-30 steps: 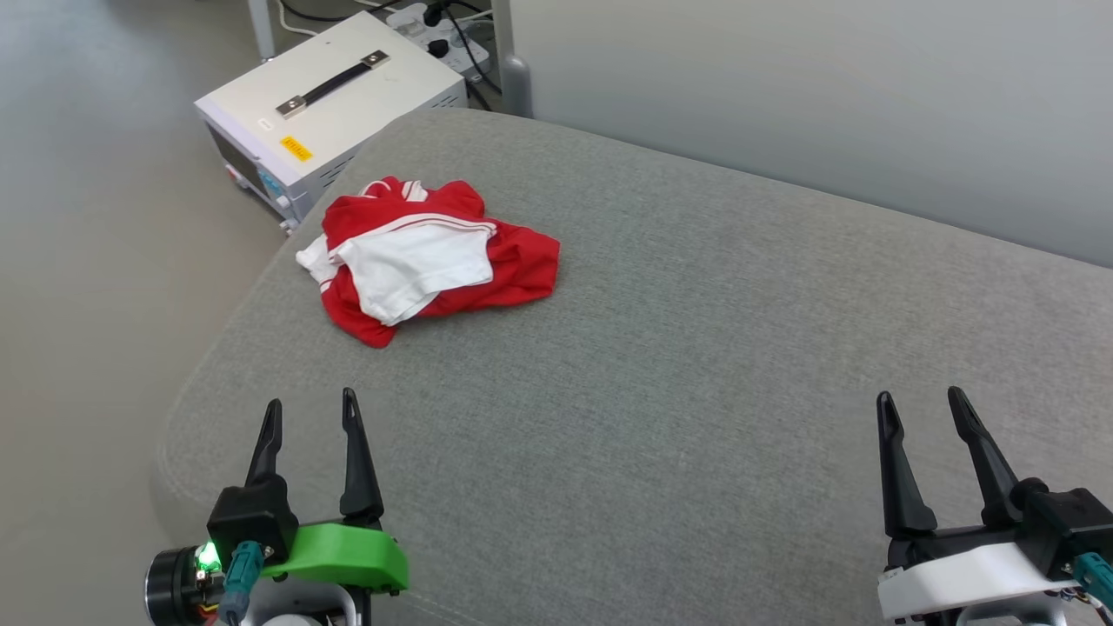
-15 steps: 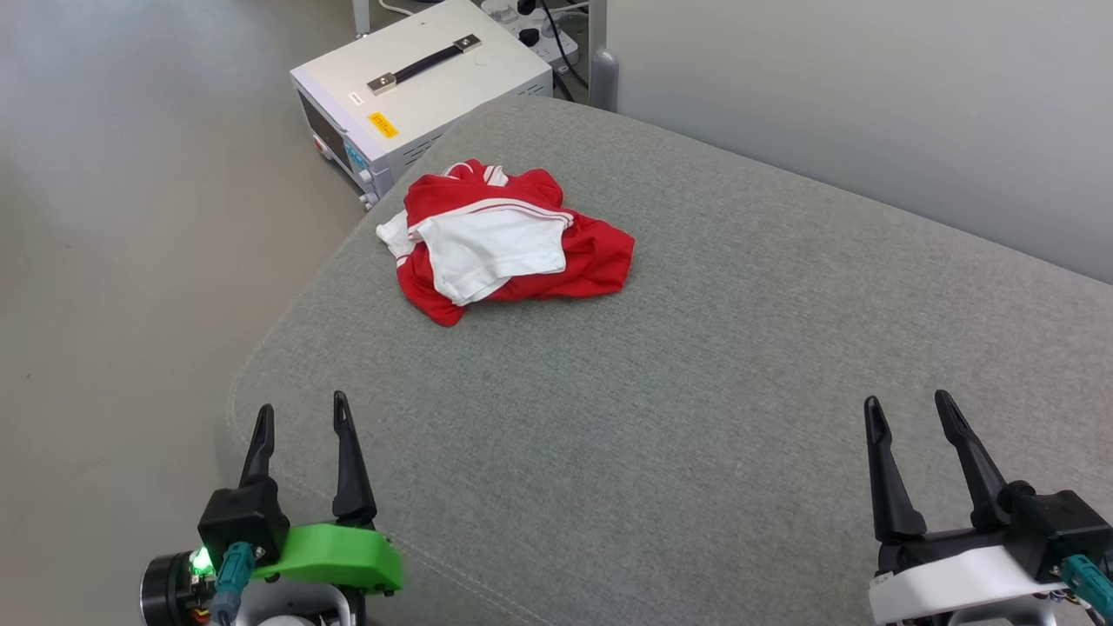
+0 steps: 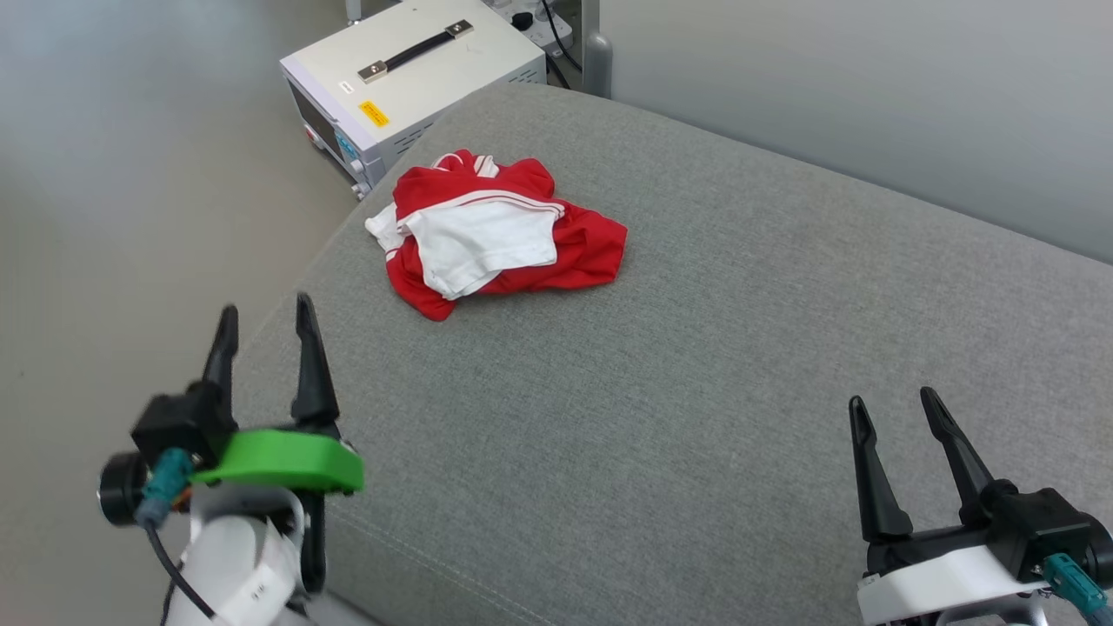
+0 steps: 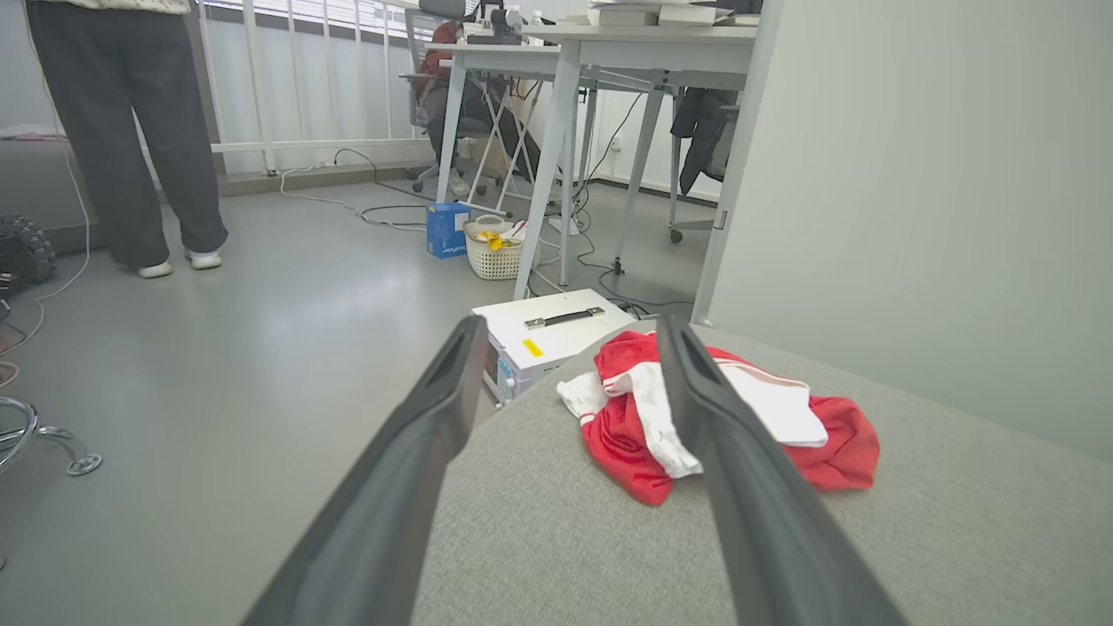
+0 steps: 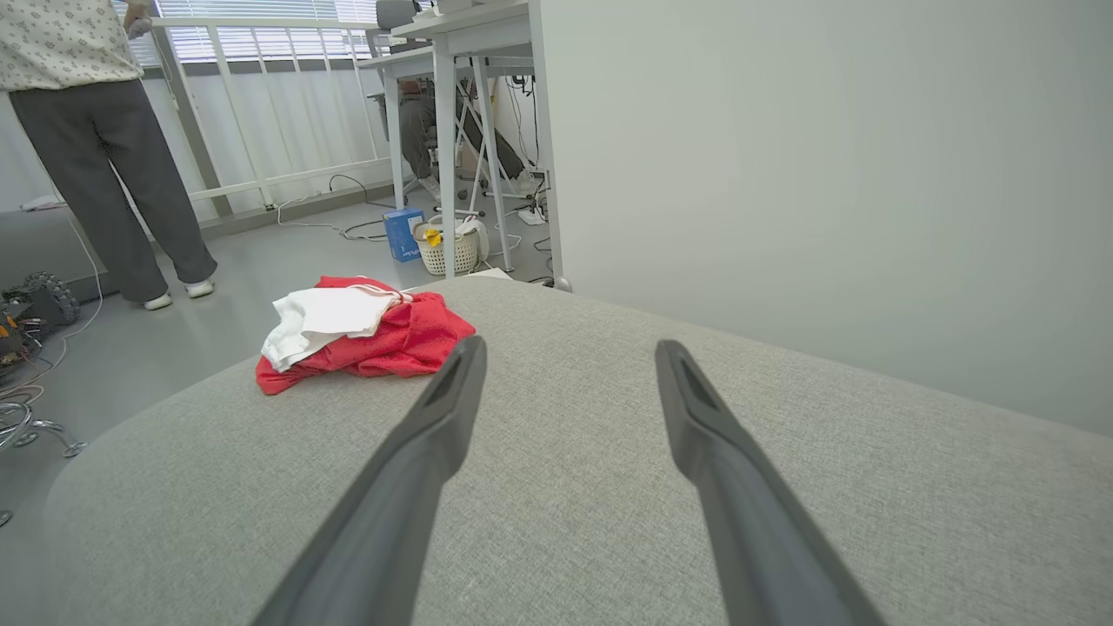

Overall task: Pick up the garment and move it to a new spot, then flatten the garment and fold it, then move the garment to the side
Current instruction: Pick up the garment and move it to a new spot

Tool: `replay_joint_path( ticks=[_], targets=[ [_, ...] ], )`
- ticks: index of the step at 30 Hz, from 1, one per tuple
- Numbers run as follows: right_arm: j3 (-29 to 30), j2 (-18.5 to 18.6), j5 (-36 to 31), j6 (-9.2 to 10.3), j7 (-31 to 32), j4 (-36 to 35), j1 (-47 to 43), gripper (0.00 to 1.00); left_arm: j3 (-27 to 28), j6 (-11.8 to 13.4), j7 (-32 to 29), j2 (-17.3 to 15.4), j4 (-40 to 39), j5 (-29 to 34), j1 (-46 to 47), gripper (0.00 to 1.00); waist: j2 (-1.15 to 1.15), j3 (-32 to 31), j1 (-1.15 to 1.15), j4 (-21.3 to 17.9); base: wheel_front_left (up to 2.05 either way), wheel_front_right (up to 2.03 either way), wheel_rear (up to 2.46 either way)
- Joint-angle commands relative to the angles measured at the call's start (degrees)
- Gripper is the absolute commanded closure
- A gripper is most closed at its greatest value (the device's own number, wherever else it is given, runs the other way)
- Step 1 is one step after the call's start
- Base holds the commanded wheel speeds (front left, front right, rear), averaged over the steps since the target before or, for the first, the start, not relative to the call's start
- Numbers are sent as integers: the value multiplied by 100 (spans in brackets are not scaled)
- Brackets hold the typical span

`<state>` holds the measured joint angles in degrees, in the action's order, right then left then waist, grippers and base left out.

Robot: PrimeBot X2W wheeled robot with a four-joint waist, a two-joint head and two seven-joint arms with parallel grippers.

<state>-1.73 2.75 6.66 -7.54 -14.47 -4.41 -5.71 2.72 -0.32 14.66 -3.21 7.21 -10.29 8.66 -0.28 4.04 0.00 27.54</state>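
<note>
"Ahead of your left fingers, what lies there?"

"A crumpled soft red T-shirt with white sleeves [image 3: 500, 235], bunched on the wide grey fabric cushion [image 3: 713, 365]. It sits beyond the tips of my left gripper [image 3: 265, 306], a little to their right and well apart from them."

"And your jaws?"

"Both pairs are spread wide, with nothing between them. My right gripper [image 3: 893, 397] hovers over bare cushion, and the shirt is far off to the left of its fingers."

"Past the shirt?"

"A white metal box with a black handle [image 3: 409, 74], on the floor by the cushion's far corner."

garment [image 3: 500, 235] 1 | left tool [image 3: 265, 304] 1 | right tool [image 3: 891, 396] 1 | case [image 3: 474, 68] 1 | person [image 4: 130, 130] 1, maybe 2
</note>
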Motion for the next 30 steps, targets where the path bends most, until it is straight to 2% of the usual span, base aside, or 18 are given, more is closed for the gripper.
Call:
replay_joint_path(
  ticks=[1,3,7,11,15,19,22,26,30],
  targets=[
    [-9,12,-85,5,-52,-55,77,0,128,-147,34,-8,46,-70,318,0,28,167,0,-124,0,0,0],
    [-25,12,-187,5,-52,-91,156,0,342,-349,34,-94,174,-80,817,0,28,339,0,-223,0,0,0],
    [-52,12,-381,5,-52,-169,338,0,654,-567,34,-316,376,-128,1760,0,28,723,0,-434,0,0,0],
    [-49,12,-566,5,-52,-286,547,0,805,-672,34,-595,621,-208,2621,0,28,1130,0,-636,0,0,0],
    [-49,16,-661,5,-52,-390,742,0,655,-709,34,-969,1115,-305,3371,0,28,1445,0,-812,0,0,0],
    [-109,42,-700,5,-52,-489,869,0,6,-714,32,-1445,1848,-583,4013,0,28,1651,0,-960,0,0,0],
    [-143,49,-722,5,-52,-563,938,0,-578,-714,-294,-1789,2398,-1016,4438,0,28,1758,0,-1074,0,0,0],
    [-127,52,-724,5,-52,-659,1024,0,-1424,-715,-1198,-2261,2893,-1690,4890,0,28,1875,0,-1209,0,0,0],
    [-32,47,-708,5,-52,-695,1087,0,-2218,-715,-2582,-2577,3121,-2594,5128,0,28,1970,0,-1334,0,0,0]
  ],
)
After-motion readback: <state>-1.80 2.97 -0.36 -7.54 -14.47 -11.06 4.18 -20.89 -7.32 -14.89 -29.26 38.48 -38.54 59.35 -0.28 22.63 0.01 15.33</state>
